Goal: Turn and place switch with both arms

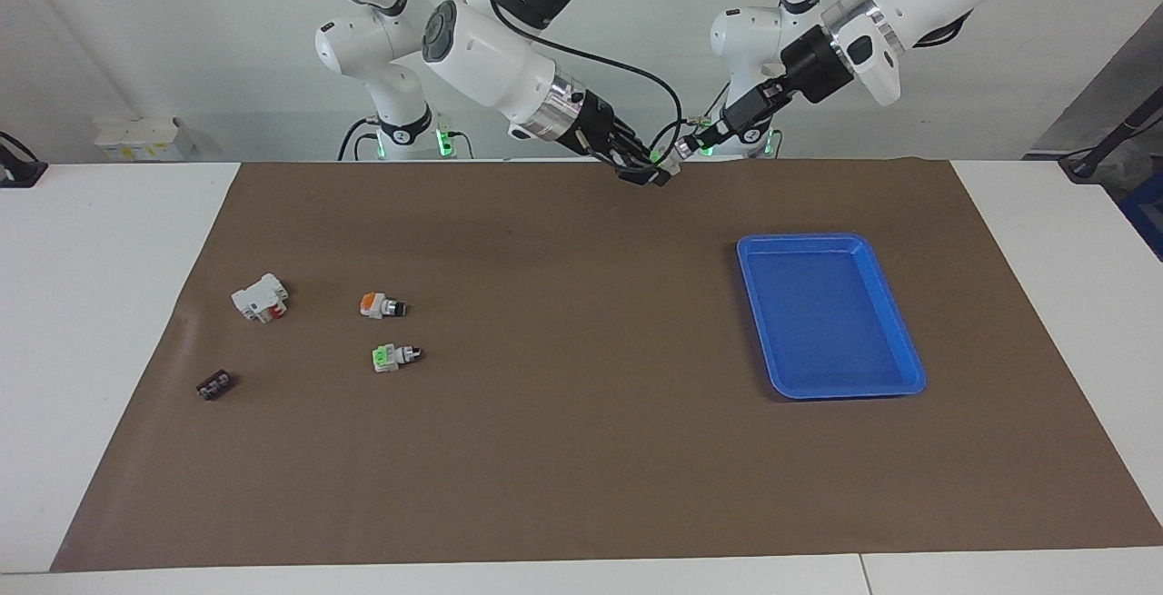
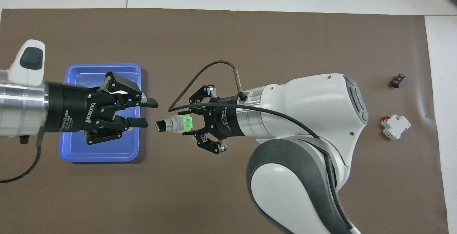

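Observation:
My right gripper (image 2: 186,123) is shut on the pale green cap end of the switch (image 2: 172,124) and holds it level in the air, over the mat between the robots and the blue tray. The switch's black knob points at my left gripper (image 2: 147,112). My left gripper is open, over the tray's edge, its fingertips (image 2: 151,102) a short gap from the knob and not touching it. In the facing view the right gripper (image 1: 656,173), the switch (image 1: 670,165) and the left gripper (image 1: 694,143) meet high above the mat's edge nearest the robots.
A blue tray (image 1: 895,318) lies toward the left arm's end. Toward the right arm's end lie a second green-capped switch (image 1: 392,356), an orange-capped switch (image 1: 380,306), a white block with red parts (image 1: 260,297) and a small black part (image 1: 214,385).

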### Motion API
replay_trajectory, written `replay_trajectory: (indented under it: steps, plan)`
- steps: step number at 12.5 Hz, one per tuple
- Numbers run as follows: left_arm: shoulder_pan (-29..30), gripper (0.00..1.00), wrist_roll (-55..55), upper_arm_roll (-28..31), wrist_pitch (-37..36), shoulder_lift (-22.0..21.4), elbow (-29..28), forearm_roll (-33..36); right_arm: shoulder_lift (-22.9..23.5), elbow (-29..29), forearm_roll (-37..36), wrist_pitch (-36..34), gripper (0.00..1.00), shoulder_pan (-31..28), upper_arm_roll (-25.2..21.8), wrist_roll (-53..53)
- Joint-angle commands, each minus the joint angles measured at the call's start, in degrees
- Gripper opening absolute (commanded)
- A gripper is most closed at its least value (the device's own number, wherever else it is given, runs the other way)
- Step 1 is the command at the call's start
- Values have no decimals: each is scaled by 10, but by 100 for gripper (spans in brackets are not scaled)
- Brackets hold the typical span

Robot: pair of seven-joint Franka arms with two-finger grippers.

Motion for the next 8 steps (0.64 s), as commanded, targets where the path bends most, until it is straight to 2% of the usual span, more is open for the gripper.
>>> replay_trajectory:
  steps: [1,8]
  plan:
    - [3,51,-10,2,11,-34,-39,-13,-3,-1,2,5,0,-5,0,5]
    - [0,51,-18,1,57,-49,-73,-39,1,5,5,12,0,-13,-2,81]
